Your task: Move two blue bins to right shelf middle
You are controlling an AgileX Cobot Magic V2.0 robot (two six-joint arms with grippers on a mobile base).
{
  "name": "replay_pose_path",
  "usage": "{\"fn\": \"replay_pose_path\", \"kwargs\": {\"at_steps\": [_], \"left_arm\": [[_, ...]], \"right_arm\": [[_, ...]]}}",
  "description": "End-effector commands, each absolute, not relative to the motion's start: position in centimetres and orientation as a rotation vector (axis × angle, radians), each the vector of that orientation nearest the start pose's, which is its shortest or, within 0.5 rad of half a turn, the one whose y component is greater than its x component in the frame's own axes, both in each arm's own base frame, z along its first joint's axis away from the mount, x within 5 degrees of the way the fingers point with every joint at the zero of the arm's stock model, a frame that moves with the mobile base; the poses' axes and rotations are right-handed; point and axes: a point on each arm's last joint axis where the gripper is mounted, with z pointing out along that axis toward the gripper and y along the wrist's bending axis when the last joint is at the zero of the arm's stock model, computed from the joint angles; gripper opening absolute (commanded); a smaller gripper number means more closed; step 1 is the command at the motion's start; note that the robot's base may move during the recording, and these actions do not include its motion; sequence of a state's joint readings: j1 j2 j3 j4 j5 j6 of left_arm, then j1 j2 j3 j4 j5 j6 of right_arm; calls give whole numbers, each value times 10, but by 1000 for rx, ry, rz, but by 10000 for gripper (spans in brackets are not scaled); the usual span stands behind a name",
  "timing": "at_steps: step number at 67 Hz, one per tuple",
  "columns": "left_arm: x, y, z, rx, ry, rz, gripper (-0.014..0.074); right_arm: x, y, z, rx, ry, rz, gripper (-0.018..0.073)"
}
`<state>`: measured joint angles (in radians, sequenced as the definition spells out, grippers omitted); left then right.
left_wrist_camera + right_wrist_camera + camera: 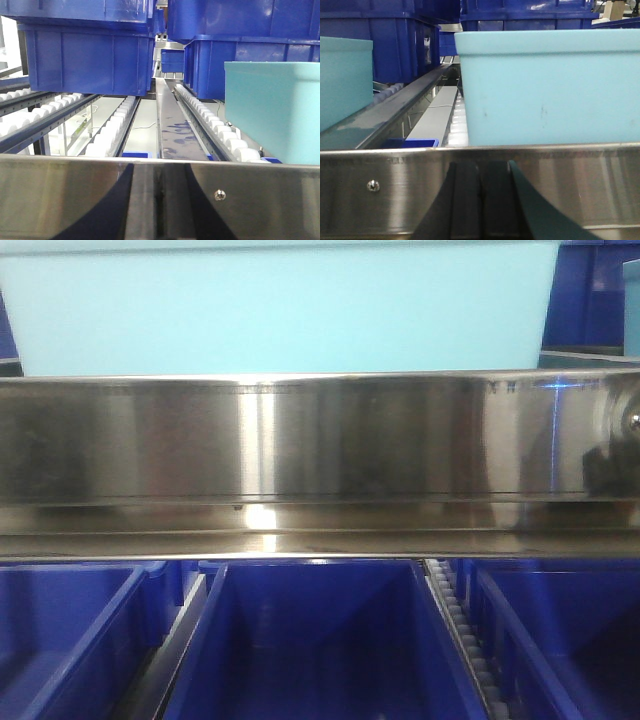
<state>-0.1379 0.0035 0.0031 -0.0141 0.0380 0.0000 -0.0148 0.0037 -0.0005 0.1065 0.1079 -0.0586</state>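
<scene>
A pale light-blue bin (280, 310) sits on the shelf level just behind the shiny steel front rail (300, 440). In the right wrist view one pale bin (545, 90) stands right behind the rail (580, 185), and a second pale bin (342, 80) is on the neighbouring lane to the left. The left wrist view shows a pale bin (275, 110) at the right on white rollers (220, 132). My left gripper (159, 172) and right gripper (480, 167) are both shut and empty, in front of the rail, apart from the bins.
Dark royal-blue bins (90, 55) sit farther back on the roller lanes, and more (310, 640) fill the level below the rail. A grey divider track (172, 132) runs between lanes. The steel rail (60, 195) spans the whole front.
</scene>
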Motion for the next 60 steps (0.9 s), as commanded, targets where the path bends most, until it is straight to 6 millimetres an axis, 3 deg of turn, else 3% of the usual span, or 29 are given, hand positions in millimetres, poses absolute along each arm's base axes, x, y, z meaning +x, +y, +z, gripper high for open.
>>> {"fn": "replay_pose_path", "kwargs": {"at_steps": [1,12,34,42,51,56,60], "left_arm": [[55,-7,215,81,1459,-127,-111],[53,-7,227,71,1329,-130,-111],[52,-5,234,0,1254,-190,-111],[49,-5,246,-18,1269,-217,-111],[38,-5,283,18,1263,-204,-95],[34,-5,300,44,1340,-186,-9],[33,-6,314,58,1417,-178,94]], "right_arm": [[56,0,209,39,1534,32,-162],[56,-1,213,42,1490,29,-162],[55,-2,224,51,1382,25,-162],[47,-1,254,45,1335,32,-162],[33,1,292,32,1309,41,-148],[31,1,308,27,1327,45,-60],[33,1,319,25,1339,46,83]]}}
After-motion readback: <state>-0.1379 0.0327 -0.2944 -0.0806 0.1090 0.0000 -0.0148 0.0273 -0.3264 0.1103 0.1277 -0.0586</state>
